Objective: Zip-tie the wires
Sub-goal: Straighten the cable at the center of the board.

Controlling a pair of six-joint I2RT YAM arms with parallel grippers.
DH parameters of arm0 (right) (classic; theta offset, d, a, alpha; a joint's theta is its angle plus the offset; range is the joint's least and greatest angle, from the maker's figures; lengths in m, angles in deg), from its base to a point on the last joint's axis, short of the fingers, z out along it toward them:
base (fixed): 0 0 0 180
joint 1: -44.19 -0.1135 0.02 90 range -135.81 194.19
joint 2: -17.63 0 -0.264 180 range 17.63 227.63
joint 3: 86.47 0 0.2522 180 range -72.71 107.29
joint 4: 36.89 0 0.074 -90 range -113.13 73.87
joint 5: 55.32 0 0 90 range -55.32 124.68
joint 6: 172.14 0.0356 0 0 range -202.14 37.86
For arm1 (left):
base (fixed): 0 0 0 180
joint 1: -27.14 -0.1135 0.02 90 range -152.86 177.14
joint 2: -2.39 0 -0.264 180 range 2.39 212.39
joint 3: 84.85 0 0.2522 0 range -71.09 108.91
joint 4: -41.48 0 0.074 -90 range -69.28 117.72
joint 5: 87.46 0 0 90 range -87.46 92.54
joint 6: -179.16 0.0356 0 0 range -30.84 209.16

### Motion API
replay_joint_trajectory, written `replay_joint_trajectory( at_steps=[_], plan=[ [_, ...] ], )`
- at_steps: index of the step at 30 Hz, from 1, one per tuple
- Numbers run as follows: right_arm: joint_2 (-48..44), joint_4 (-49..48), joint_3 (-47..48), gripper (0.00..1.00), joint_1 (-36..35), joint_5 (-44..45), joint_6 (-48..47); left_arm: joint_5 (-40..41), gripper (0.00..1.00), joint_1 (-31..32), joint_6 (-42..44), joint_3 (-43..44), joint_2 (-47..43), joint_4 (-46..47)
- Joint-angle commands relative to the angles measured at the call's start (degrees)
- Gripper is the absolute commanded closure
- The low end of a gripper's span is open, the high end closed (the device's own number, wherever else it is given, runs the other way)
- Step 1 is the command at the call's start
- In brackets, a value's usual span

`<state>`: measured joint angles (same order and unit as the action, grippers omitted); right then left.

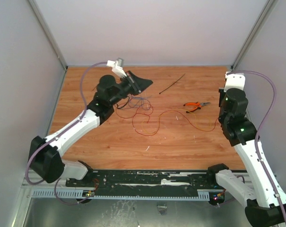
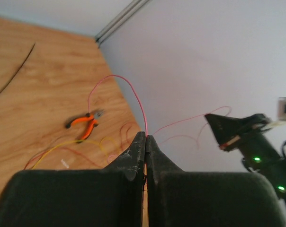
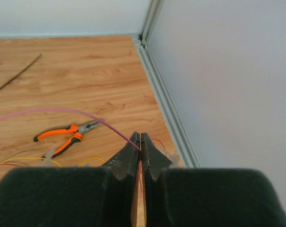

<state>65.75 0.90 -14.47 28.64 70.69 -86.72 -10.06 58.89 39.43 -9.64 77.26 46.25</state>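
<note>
We pinch the wires [image 1: 136, 101] in left gripper [image 2: 146, 141] and right gripper [image 3: 140, 143], seemingly gathering strands for the zip tie [image 1: 172, 84].

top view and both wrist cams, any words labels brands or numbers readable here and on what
No text can be read in any view.
Black rail at the near edge: white patches, too blurred to read.
Orange-handled pliers: no brand visible.
Small white scrap: too small to tell.
</note>
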Motion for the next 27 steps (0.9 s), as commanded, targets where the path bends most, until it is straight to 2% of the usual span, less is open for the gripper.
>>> replay_joint_trajectory(
  at_steps=[1,3,7,12,17,19,24,27],
  plan=[
    [2.4,4.3,-1.8,0.97,2.2,-2.0,5.0,6.6,1.0,1.7,3.8,0.4,2.7,1.0],
    [5.2,4.9,-3.2,1.0,3.6,-6.2,7.8,8.4,1.0,1.7,4.7,-0.7,4.0,0.8],
    [11.3,4.3,-6.8,1.0,9.6,-12.8,12.9,7.2,1.0,1.8,4.7,-1.9,8.0,1.3],
    [12.6,3.1,-9.3,1.0,14.3,-6.1,14.7,7.2,1.0,2.9,4.7,-3.9,11.4,3.0],
    [10.7,1.1,-9.6,1.0,15.0,-6.9,14.1,7.9,1.0,3.1,5.0,-5.6,11.4,3.6],
    [12.3,1.2,-10.3,1.0,15.0,-9.1,14.6,8.5,1.0,3.1,5.5,-6.9,10.8,3.0],
    [14.7,0.8,-13.0,1.0,15.1,-21.7,16.6,9.9,1.0,3.0,5.4,-14.2,9.1,2.1],
    [15.2,0.8,-12.9,1.0,15.1,-21.5,17.0,9.8,1.0,3.0,4.5,-19.4,7.5,3.3]
  ],
)
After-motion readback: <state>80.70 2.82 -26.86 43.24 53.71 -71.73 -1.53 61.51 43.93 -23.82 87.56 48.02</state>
